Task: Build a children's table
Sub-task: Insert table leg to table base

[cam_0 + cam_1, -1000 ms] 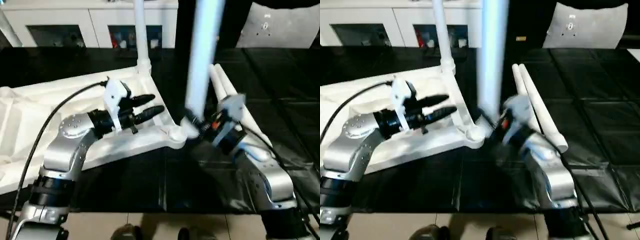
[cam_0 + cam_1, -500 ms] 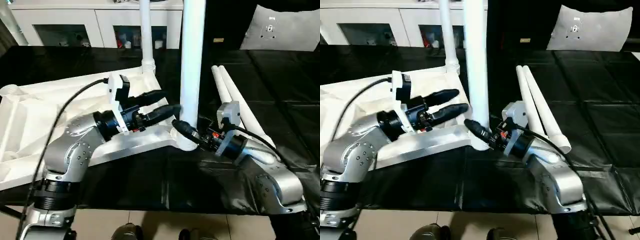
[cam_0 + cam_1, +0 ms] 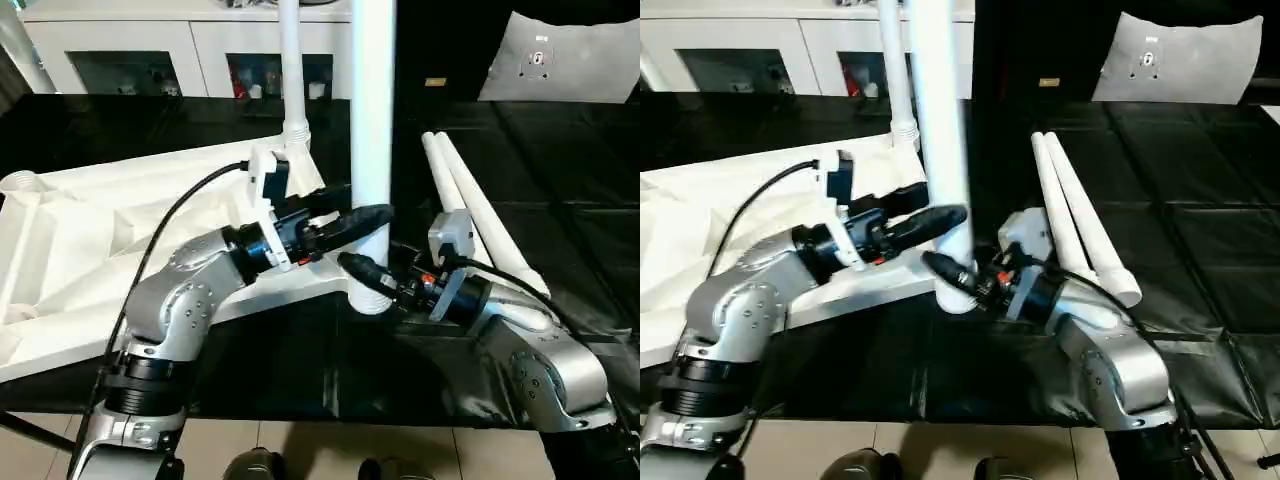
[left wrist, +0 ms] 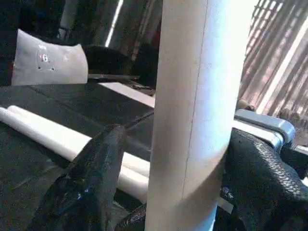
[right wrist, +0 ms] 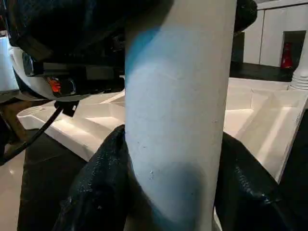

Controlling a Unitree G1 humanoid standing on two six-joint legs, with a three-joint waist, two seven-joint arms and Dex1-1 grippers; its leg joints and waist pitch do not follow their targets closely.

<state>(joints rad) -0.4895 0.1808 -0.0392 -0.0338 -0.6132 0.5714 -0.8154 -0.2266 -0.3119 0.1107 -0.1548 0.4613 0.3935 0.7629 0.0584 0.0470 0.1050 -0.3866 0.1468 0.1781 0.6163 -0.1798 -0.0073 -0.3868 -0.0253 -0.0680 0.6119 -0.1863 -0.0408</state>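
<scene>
- We are gripping the upright table leg [image 3: 372, 150] near its base with our right gripper [image 3: 368, 277], over the overturned tabletop's [image 3: 90, 230] near corner socket.
- Our left gripper [image 3: 368, 214] is straddling the leg slightly higher, fingers spread.

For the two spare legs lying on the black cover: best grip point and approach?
Grip the outer spare leg mid-shaft, coming from above with the jaws across its width. The spare legs lie flat, side by side and touching, so only the outer side is free. The plain round shaft suits a pinch; the flared end near the right gripper is wider.
</scene>
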